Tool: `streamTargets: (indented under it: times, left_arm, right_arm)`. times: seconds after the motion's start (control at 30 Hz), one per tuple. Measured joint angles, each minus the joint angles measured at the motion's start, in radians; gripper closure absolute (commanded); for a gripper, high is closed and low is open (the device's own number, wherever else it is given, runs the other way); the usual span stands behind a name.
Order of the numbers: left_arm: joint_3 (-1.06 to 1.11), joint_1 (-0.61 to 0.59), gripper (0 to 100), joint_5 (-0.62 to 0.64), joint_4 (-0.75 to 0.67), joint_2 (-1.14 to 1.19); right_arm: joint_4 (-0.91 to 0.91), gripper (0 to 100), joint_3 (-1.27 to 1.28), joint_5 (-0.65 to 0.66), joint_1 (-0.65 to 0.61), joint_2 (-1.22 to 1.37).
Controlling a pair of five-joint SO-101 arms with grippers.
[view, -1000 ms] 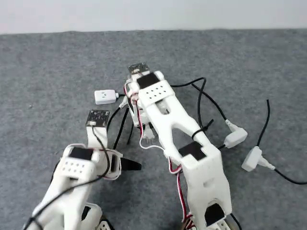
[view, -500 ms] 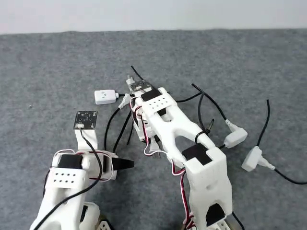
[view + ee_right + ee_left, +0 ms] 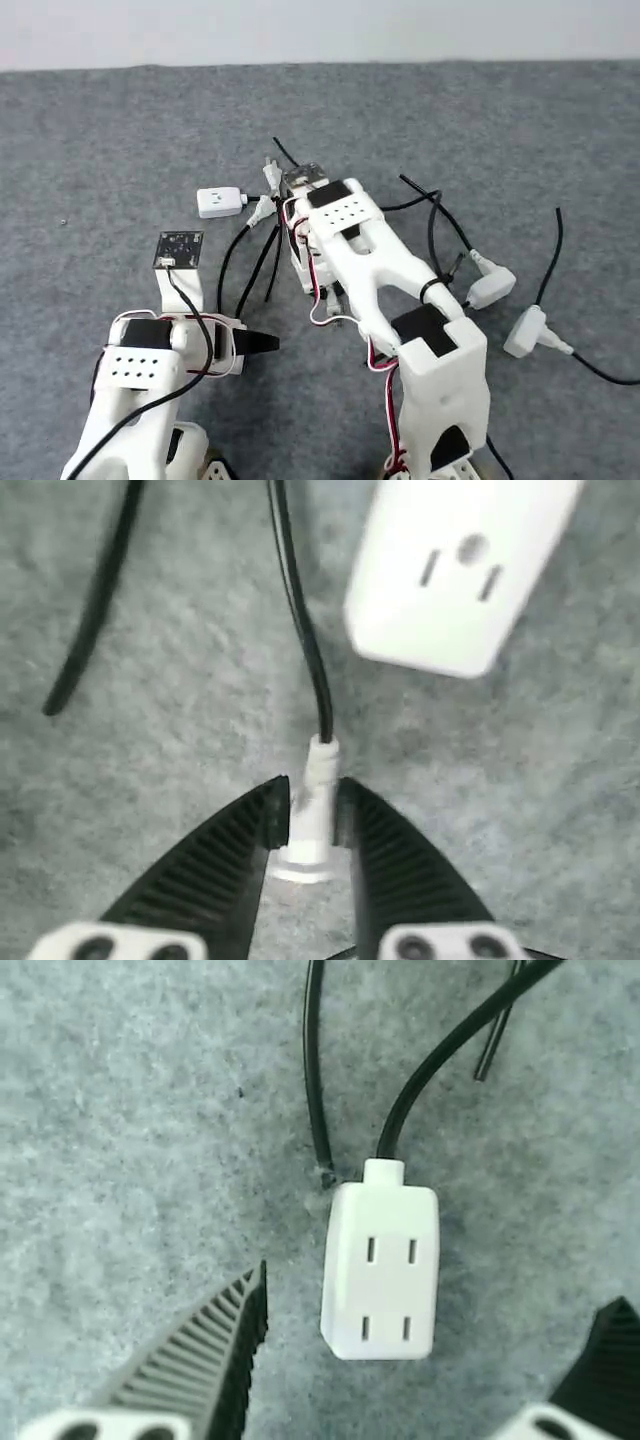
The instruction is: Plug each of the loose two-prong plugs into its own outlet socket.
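Within right tool, one white plug.

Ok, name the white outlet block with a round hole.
The white outlet block near the right gripper's small white plug; the black-corded white outlet block before the left gripper has only slots.

plug in right claw, outlet socket just beside it; second socket beneath left claw
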Motion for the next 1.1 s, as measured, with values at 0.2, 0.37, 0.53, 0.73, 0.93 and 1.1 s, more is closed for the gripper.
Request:
streamTargets:
  times: [0.2, 0.37, 0.53, 0.73, 0.93, 1.1]
  left_arm:
    - [0.000, 0.000, 54, 0.000, 0.000, 0.000]
    - [0.000, 0.003, 54, 0.000, 0.000, 0.000]
    - [0.000, 0.000, 54, 0.000, 0.000, 0.000]
    - [0.000, 0.002, 54, 0.000, 0.000, 0.000]
    - [0.000, 0.002, 54, -0.002, 0.000, 0.000]
    - [0.000, 0.000, 54, -0.002, 0.000, 0.000]
  right_arm:
    - [0.000, 99.1, 0.000, 0.000, 0.046, -0.002]
    - [-0.018, 98.8, 0.018, 0.002, 0.060, -0.003]
    - [-0.074, 98.8, 0.057, 0.002, 0.023, -0.005]
    - [-0.080, 98.3, 0.049, 0.002, -0.035, 0.014]
    - [-0.069, 98.3, 0.037, 0.003, -0.035, 0.018]
    - [-0.011, 98.6, 0.000, 0.060, -0.043, 0.000]
